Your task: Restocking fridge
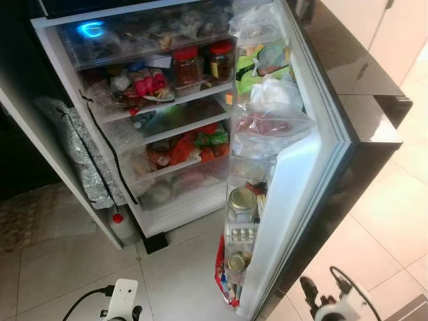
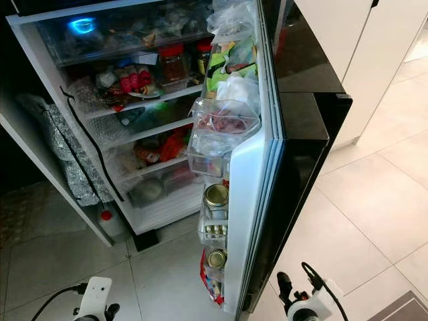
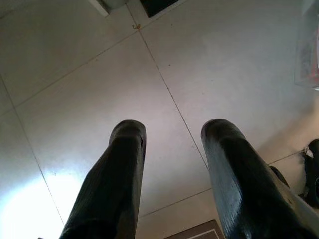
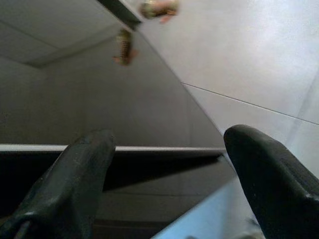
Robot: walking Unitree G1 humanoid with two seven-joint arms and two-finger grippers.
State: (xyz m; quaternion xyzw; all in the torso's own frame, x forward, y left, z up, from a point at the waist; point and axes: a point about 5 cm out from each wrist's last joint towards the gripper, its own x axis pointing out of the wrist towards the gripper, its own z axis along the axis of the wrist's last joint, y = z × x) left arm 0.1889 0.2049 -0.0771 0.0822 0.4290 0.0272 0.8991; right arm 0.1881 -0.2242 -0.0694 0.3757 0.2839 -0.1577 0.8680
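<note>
Fridge [image 1: 100, 27] stands open with its door [image 1: 314, 167] swung wide toward the robot's right, the shelves crowded with two red-lidded jars [image 1: 188, 63] near the top and the door racks holding bagged food [image 1: 271, 124] above a tin can [image 1: 241, 199]. Both arms hang low over the tiled floor [image 1: 73, 261]. The left claw [image 3: 172, 149] is spread open and empty above the tiles, while the right claw [image 4: 167, 159] is likewise open and empty beside the door's dark outer face.

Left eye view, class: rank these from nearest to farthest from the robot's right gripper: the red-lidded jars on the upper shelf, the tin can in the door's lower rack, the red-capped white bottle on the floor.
1. Tin can, in the fridge door rack, above and left of the right gripper.
2. Red-capped white bottle, on the floor at the fridge's lower left corner.
3. Red-lidded jars, high on the upper shelf, farthest.
</note>
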